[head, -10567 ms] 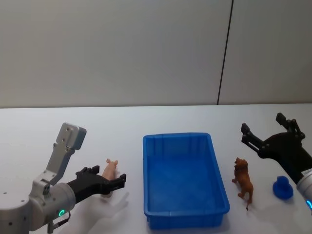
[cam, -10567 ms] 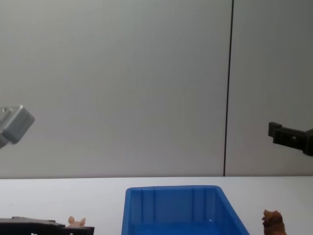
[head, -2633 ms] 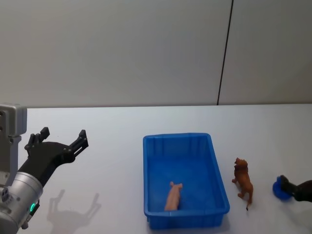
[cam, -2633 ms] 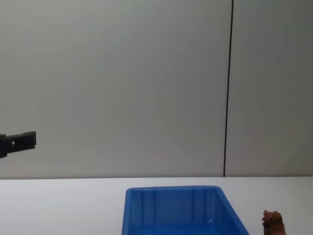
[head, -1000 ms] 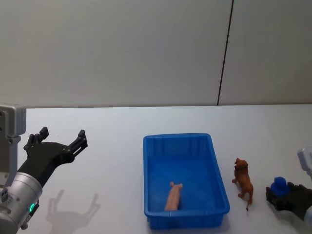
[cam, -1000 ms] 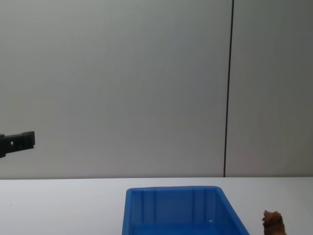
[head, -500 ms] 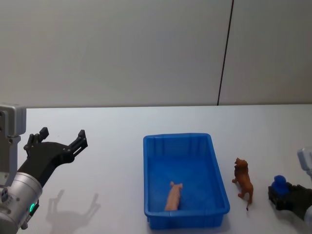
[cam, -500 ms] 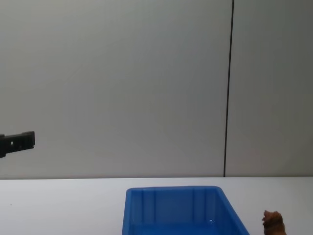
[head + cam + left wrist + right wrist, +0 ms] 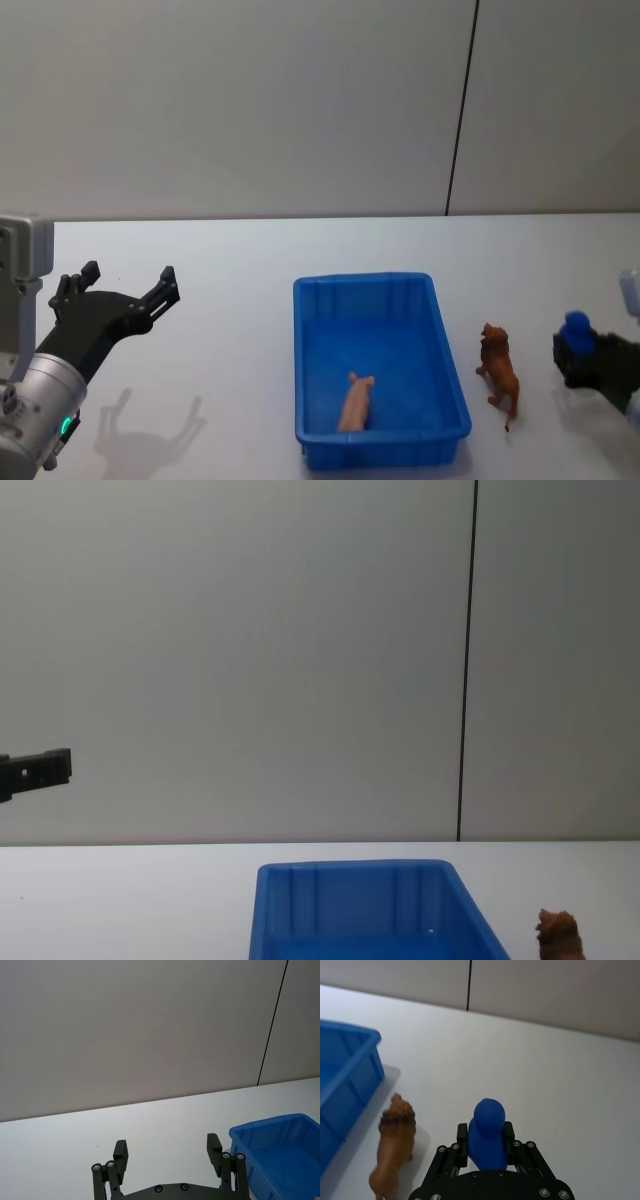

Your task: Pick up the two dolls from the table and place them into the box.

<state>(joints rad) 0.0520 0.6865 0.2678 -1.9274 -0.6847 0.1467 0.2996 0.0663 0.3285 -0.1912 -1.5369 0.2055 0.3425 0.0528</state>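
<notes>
Dolls stand one in and one out of the box, and the last half second has not altered that count; the change is at the far right.

Well to the left of the box, the left claw (image 9: 128, 275) hangs raised above the worktop (image 9: 220, 260) with its fingers spread wide and nothing between them, just where it was a moment ago.

Inside the box (image 9: 362, 279), the pink doll (image 9: 353, 403) lies on the floor near the front wall, unmoved.

Just right of the box, the brown figure (image 9: 500, 376) stands upright on the worktop, untouched and in the same spot.

Farther right of the box, beyond the brown figure, the right claw (image 9: 580, 352) is clamped on a small blue doll (image 9: 576, 325). Half a second ago that figure sat low on the worktop between the fingers; now it has been carried upward, clear of the surface.

For the task this is the next step. The right claw is occupied with the blue doll, which remains to be put in the box, and half the job is left.
</notes>
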